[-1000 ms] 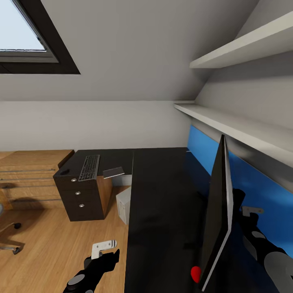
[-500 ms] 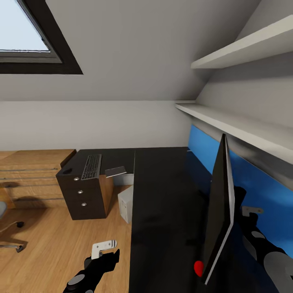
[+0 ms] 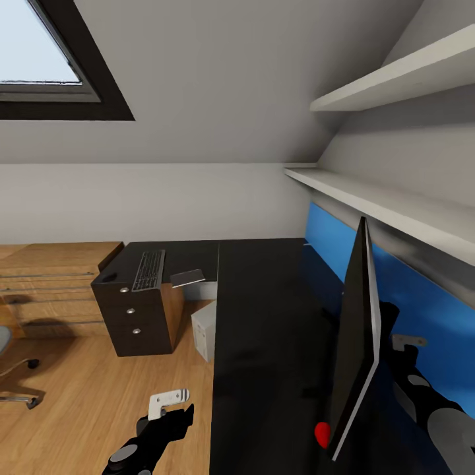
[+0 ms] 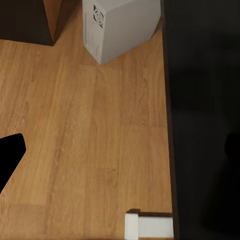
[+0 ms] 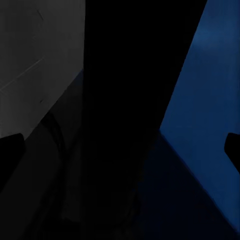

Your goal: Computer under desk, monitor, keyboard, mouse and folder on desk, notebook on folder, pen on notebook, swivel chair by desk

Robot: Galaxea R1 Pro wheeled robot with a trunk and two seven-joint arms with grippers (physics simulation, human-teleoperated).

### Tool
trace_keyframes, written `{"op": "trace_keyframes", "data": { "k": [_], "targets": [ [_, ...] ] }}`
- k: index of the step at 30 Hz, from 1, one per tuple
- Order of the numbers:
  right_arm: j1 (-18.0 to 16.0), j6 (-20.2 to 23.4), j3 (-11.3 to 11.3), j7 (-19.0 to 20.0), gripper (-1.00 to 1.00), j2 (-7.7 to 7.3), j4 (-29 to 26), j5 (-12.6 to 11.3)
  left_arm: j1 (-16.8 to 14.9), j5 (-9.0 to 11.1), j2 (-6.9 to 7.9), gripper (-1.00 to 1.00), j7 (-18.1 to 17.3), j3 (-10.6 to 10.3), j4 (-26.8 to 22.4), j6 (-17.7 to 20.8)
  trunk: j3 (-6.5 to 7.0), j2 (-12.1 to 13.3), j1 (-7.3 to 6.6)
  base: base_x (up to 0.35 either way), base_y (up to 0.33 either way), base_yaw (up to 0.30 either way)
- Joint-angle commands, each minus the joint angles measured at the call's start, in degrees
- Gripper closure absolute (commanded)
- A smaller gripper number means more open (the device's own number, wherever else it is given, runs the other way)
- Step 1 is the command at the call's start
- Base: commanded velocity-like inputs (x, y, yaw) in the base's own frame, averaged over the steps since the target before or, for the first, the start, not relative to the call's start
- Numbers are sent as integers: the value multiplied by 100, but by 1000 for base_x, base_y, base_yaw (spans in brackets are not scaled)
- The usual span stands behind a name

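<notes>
Hanging low over the floor at the bottom left of the head view, the left gripper (image 3: 173, 400) sits just off the desk (image 3: 264, 316) edge; whether its jaws are apart or together I cannot tell. The right gripper (image 3: 404, 343) is behind the monitor (image 3: 355, 343) at lower right, between the screen's back and the blue panel (image 3: 422, 303); its fingers are hidden, so jaw state cannot be told there either.

Monitor stands on the desk, seen nearly edge-on, slightly tilted, red dot at its lower corner.

Outward from the left gripper: the computer (image 4: 120, 27) stands on the floor beyond it, at the desk's edge, part of it tucked under the top.

Farther up the frame, centre left, the keyboard (image 3: 147, 270) lies on the short wing of the desk above the drawer unit (image 3: 135, 323). Its long axis runs away from the camera. The mouse (image 3: 109, 278) sits just left of it; a notebook (image 3: 187, 278) lies just right of it.

The swivel chair (image 3: 13, 382) is at the left edge, well apart from the desk.

Judgement: keyboard lies well ahead of the left jaws, so the left arm is the nearer one.
</notes>
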Motion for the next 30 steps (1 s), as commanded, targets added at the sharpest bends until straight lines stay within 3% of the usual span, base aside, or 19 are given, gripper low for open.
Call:
{"op": "trace_keyframes", "data": {
  "k": [1, 10, 30],
  "targets": [
    [-6, -20, -6, -5, -100, 0, 7, -3, -7, 55, 6, -100, 59, -14, -8, 6, -8, -7, 1, 0, 0, 0],
    [-6, -20, -6, -6, -100, 0, 7, -3, -6, 55, 6, -100, 59, -14, -8, 6, -8, -7, 1, -115, 0, 0],
    [-6, 61, -23, -24, -100, 14, -178, -27, -6, 56, 6, -100, 59, -6, 12, 6, -8, -7, 1, -318, 0, 0]
  ]
}}
